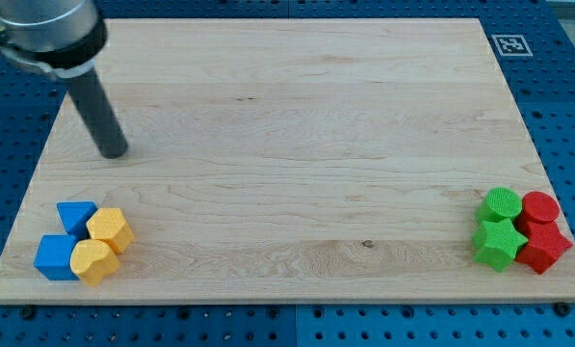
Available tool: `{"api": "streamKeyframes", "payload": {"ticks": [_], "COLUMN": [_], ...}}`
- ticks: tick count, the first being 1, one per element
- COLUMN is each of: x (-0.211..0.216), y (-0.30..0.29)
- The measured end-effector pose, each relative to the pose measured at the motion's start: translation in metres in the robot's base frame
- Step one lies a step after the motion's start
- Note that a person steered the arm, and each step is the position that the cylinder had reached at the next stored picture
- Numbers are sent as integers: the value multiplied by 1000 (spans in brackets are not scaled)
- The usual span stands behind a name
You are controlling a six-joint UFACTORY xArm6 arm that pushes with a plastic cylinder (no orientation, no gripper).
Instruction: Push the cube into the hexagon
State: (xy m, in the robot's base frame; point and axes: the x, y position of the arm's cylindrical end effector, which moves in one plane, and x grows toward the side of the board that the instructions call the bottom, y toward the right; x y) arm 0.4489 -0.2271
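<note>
A pale wooden board (297, 173) lies on blue pegboard (566, 116); my tip (115, 152), a bare rod with no claw to open or close, stands low over the board, behind the blue cube (54, 257) and yellow hexagon (110, 229).

**Cut off and covered**

The arm's housing (46, 34) runs off the view's top-left corner. The blue cube (54, 257) is partly covered by the yellow heart-like block (93, 261), whose exact shape is hard to make out. The red star (544, 247) sits partly behind the green star (497, 243).

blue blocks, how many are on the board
2, both in the cluster at the view's bottom left: the blue cube at the cluster's left end, and a blue triangular block just above it. None seems hidden.
</note>
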Motion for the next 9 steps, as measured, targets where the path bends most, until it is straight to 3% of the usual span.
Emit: {"api": "streamKeyframes", "payload": {"ticks": [2,3,5,7,9], "x": [37,49,133,159,167], "y": [-77,-78,-70,-66,-10]}}
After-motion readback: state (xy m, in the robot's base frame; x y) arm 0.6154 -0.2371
